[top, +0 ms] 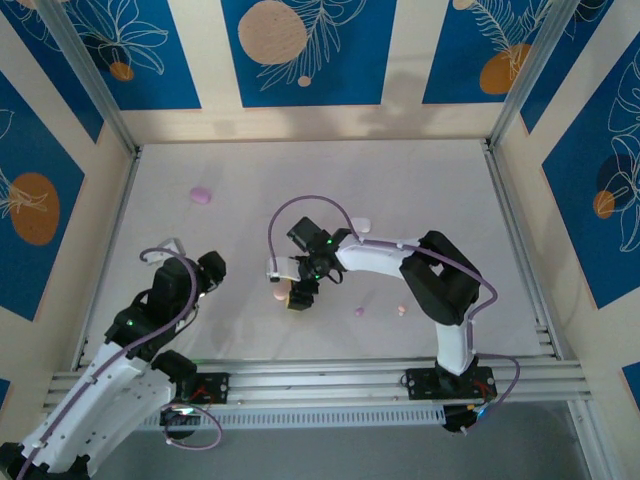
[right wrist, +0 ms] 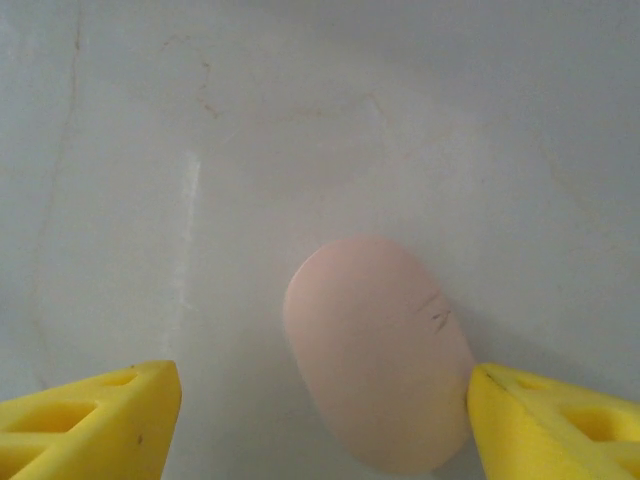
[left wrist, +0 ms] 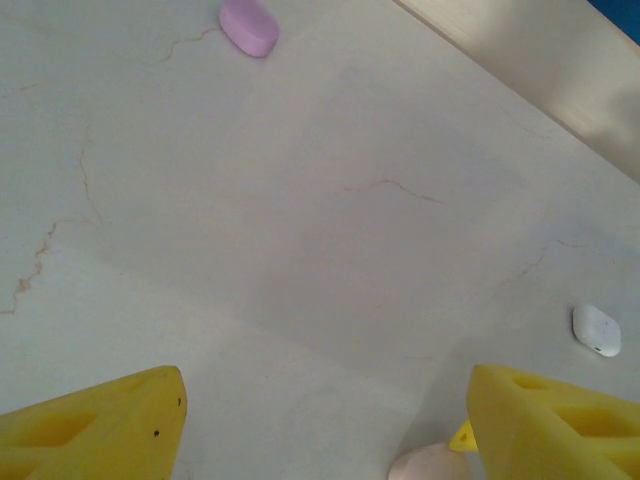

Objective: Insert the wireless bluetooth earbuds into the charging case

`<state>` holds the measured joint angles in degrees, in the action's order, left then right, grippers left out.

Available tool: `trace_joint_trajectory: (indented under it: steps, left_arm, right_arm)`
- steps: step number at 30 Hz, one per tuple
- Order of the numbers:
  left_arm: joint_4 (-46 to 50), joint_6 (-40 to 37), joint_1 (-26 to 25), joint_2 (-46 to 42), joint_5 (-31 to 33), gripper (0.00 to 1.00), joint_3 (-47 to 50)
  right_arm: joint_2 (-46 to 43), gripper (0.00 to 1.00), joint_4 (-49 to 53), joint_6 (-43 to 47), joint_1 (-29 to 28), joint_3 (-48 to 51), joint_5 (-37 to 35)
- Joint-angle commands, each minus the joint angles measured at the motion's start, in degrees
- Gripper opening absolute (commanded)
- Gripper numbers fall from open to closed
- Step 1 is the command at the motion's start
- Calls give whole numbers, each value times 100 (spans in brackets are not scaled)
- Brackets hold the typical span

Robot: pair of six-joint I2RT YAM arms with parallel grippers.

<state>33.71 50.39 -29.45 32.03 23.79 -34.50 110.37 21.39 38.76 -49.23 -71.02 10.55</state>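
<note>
A pale pink, pebble-shaped charging case (right wrist: 375,360) lies flat on the white table. My right gripper (right wrist: 325,390) stands open around it. The right yellow finger (right wrist: 540,420) touches the case's edge, and the left finger (right wrist: 100,420) is well apart from it. In the top view this gripper (top: 298,288) hovers over the pink case (top: 297,298) at mid-table. Two tiny earbuds lie to its right, one purple (top: 359,311) and one pink (top: 402,310). My left gripper (left wrist: 325,400) is open over bare table with nothing between its fingers, left of the pink case (left wrist: 430,465).
A purple case (top: 200,194) lies at the far left of the table and a white case (top: 360,224) behind the right forearm; both also appear in the left wrist view, purple (left wrist: 248,27) and white (left wrist: 597,330). Metal rails and patterned walls border the table.
</note>
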Motion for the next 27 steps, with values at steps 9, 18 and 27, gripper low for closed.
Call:
trace_joint_trajectory:
  steps: [9,18,27]
  left_arm:
    - [-136,-170,71,-21,-64,73,164]
    - [-245,-161,76,23,-69,74,217]
    - [-363,-126,80,106,-167,73,243]
  right_arm:
    - [372,72,-242,696,29,-53,-34]
    - [301,65,503,624,48,-62,118]
    - [-193,69,660,-87,20,370,37]
